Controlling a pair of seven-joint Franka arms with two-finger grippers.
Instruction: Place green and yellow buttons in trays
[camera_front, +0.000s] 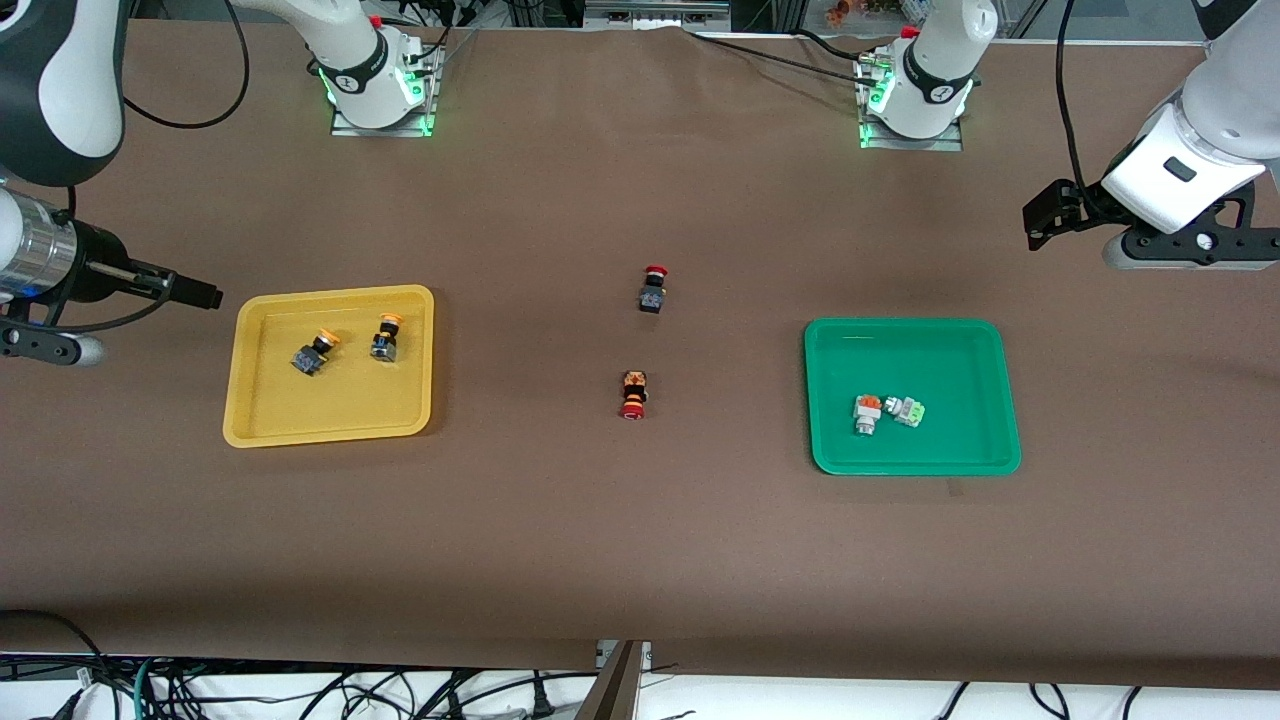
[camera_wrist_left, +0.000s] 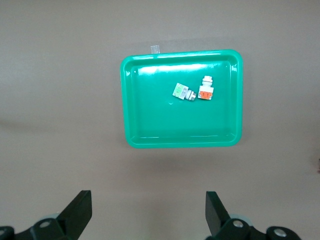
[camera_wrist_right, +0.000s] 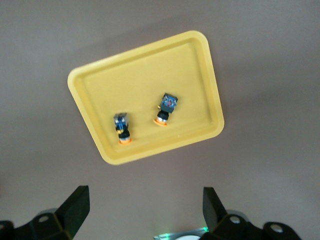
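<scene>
Yellow-capped buttons lie side by side in the yellow tray at the right arm's end of the table, with the right gripper raised above the table beside that tray, fingers apart. Two red-capped switches lie on the bare table between the trays. The white-bodied buttons (one orange part, one pale green) lie touching in the green tray, and the left gripper hangs raised beside it, fingers spread.
</scene>
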